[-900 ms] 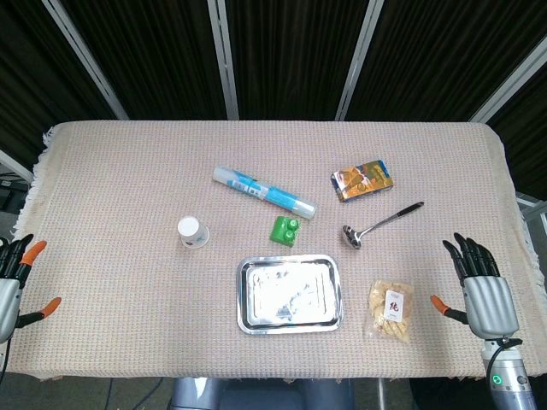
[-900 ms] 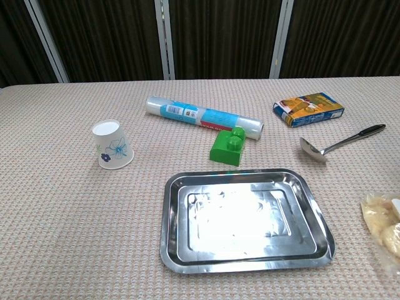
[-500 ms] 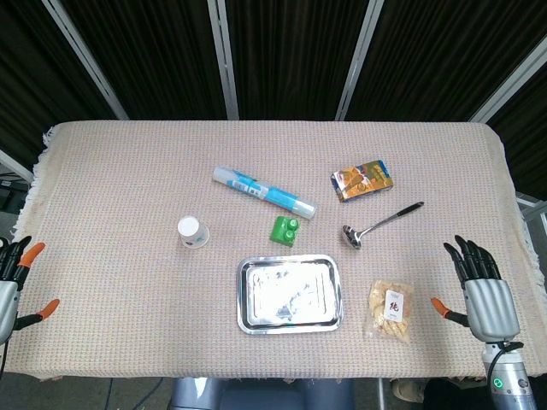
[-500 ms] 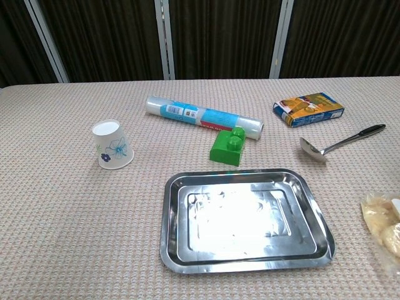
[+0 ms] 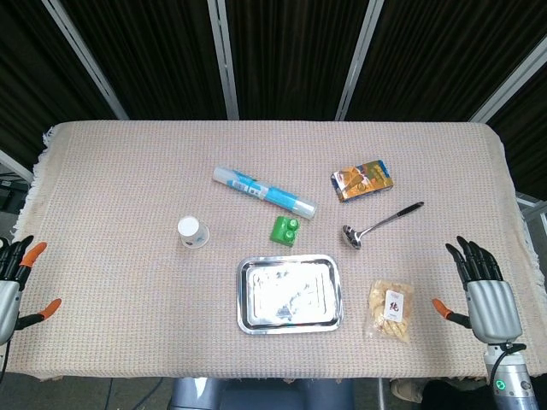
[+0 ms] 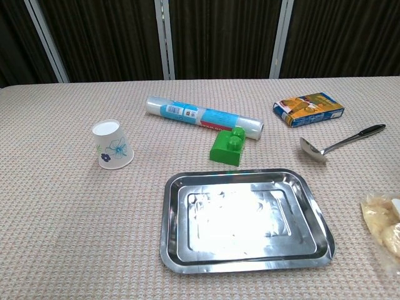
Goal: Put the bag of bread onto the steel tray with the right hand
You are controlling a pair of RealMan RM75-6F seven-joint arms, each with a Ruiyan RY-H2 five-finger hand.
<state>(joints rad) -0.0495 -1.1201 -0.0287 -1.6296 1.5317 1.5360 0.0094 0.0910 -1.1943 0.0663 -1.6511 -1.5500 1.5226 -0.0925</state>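
Right hand (image 5: 490, 295), fingers spread and holding nothing, is seen slightly lower and further right than 0.9 seconds earlier. Bag of bread (image 5: 391, 310) is laid on the tablecloth (image 5: 128, 213) between that hand and the steel tray (image 5: 290, 323), just beside the tray.

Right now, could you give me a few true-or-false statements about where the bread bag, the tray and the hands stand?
1. The bag of bread lies on the cloth beside the steel tray, not on it. True.
2. The right hand holds the bag. False: it is open near the table edge, apart from the bag.
3. The tray has a spoon in it. False: the spoon lies on the cloth, beyond the tray.
4. The paper cup stands upside down. True.
5. The left hand touches the cup. False: it is at the table's far left edge.
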